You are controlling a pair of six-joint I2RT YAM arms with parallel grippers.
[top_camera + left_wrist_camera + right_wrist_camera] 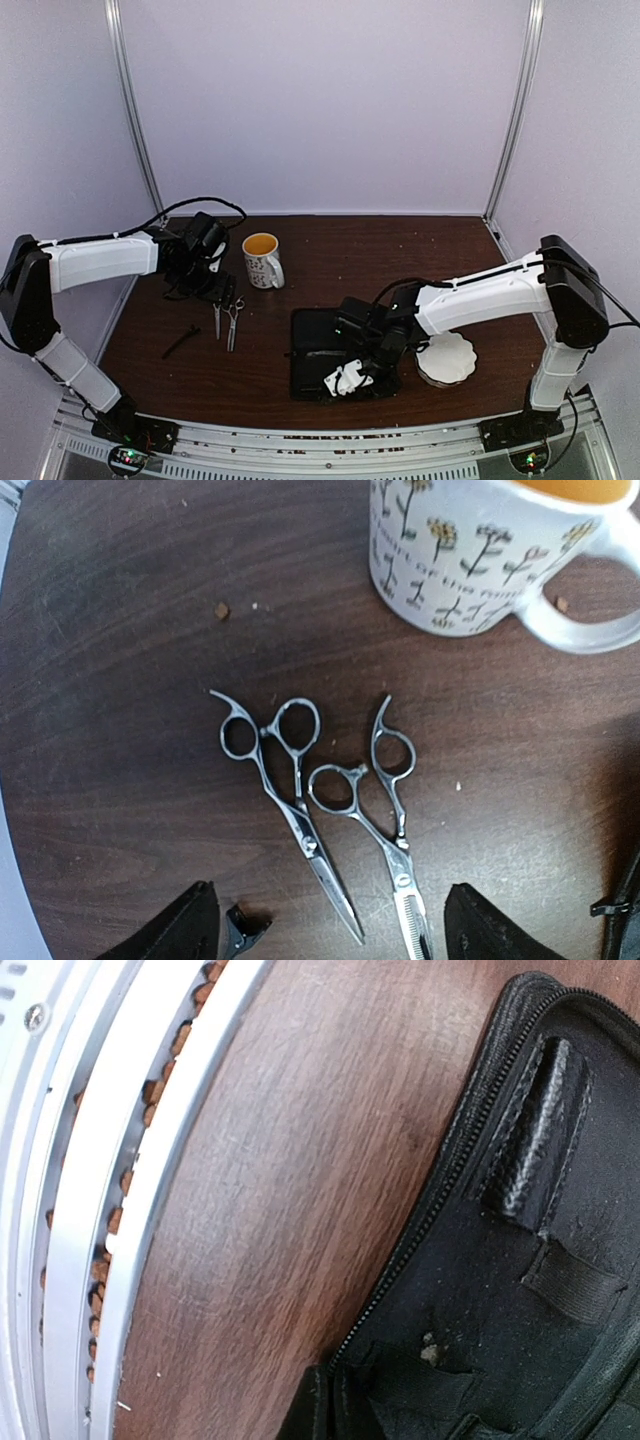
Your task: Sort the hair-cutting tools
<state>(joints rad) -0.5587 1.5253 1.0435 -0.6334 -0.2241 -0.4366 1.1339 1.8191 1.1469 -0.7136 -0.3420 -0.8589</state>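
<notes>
Two silver scissors lie side by side on the brown table, ring handles pointing away: the left pair point(290, 800) and the right pair point(388, 815), which has a toothed blade. In the top view they are the left pair point(217, 318) and the right pair point(234, 322). My left gripper point(332, 935) point(222, 292) hovers over them, open and empty, with its fingers point(185, 928) on both sides of the blades. A thin black clip point(182, 340) lies left of them; its end shows in the left wrist view point(243, 927). I cannot make out a second clip. My right gripper point(335, 1415) point(350, 378) is shut on the near edge of the open black zip case point(520, 1290) point(320, 345).
A white patterned mug point(262, 260) point(470, 550) with a yellow inside stands just beyond the scissors. A white scalloped dish point(446, 358) sits right of the case. The table's metal front rail point(90, 1160) runs close to the right gripper.
</notes>
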